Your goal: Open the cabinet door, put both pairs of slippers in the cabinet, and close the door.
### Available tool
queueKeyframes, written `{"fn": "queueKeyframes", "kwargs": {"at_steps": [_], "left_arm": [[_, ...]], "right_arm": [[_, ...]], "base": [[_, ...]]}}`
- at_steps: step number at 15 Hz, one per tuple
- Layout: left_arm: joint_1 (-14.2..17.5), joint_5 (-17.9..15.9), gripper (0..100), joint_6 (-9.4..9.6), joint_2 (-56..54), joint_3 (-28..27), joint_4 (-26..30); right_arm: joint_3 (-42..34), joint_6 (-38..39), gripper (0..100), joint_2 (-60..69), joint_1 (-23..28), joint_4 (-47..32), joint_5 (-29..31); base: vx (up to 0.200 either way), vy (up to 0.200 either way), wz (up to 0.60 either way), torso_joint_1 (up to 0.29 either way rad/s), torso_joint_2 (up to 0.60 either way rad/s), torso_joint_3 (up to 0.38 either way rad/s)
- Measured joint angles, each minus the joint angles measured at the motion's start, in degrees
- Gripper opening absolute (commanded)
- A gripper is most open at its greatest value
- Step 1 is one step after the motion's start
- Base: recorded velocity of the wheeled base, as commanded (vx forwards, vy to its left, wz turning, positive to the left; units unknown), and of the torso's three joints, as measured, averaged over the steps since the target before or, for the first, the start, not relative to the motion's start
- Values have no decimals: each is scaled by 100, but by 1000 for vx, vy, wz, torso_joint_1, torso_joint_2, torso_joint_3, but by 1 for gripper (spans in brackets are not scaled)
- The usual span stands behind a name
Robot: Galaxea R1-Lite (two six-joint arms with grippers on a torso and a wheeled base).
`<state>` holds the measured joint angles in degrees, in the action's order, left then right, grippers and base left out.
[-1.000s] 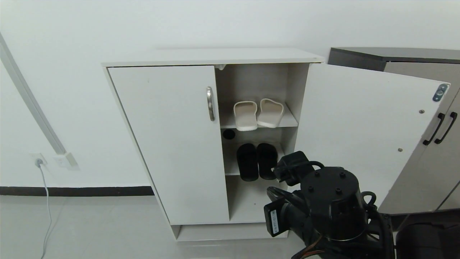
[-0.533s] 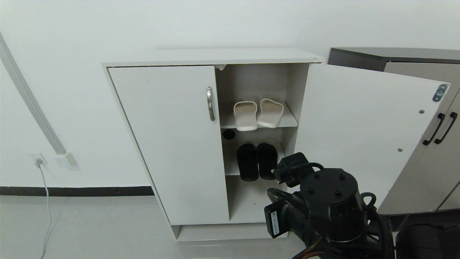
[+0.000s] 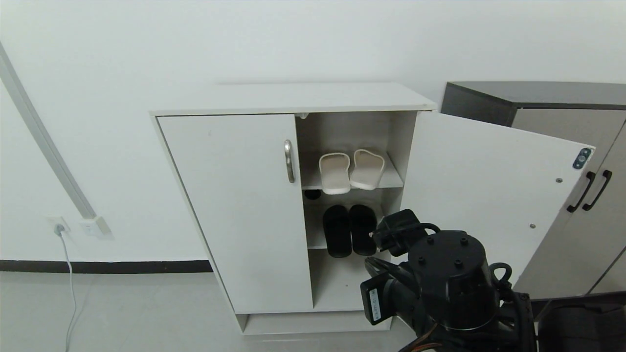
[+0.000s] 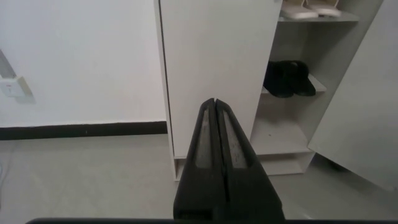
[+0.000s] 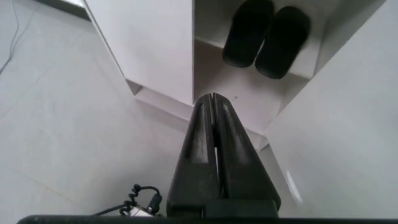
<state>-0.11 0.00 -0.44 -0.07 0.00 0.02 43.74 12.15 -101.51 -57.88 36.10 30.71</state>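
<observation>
The white cabinet [image 3: 234, 205] has its left door shut and its right door [image 3: 489, 190] swung wide open to the right. A pair of white slippers [image 3: 351, 170] sits on the upper shelf, and a pair of black slippers [image 3: 349, 229] on the shelf below. My right arm [image 3: 440, 283] stands low before the open half. Its gripper [image 5: 213, 98] is shut and holds nothing, pointing at the floor under the black slippers [image 5: 267, 37]. My left gripper [image 4: 214, 102] is also shut and empty, facing the shut left door [image 4: 214, 56], with the black slippers [image 4: 289, 78] off to one side.
A grey cabinet with black handles [image 3: 587, 190] stands close behind the open door. A metal handle [image 3: 289, 161] is on the shut left door. A wall socket with a hanging cable [image 3: 61, 227] is at the far left. Bare grey floor [image 3: 122, 313] lies before the cabinet's left half.
The head camera has shifted, so the cabinet sits lower and a little smaller in the picture. The slippers, the doors and my right arm keep their places.
</observation>
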Motion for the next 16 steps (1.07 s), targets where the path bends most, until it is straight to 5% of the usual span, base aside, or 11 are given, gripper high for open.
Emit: {"fn": "queueKeyframes", "kwargs": {"at_steps": [16], "left_arm": [[1, 0, 0, 0, 0, 0, 7]], "right_arm": [[-35, -20, 0, -72, 66, 0, 16]], "base": [[0, 0, 0, 159, -485, -325]]}}
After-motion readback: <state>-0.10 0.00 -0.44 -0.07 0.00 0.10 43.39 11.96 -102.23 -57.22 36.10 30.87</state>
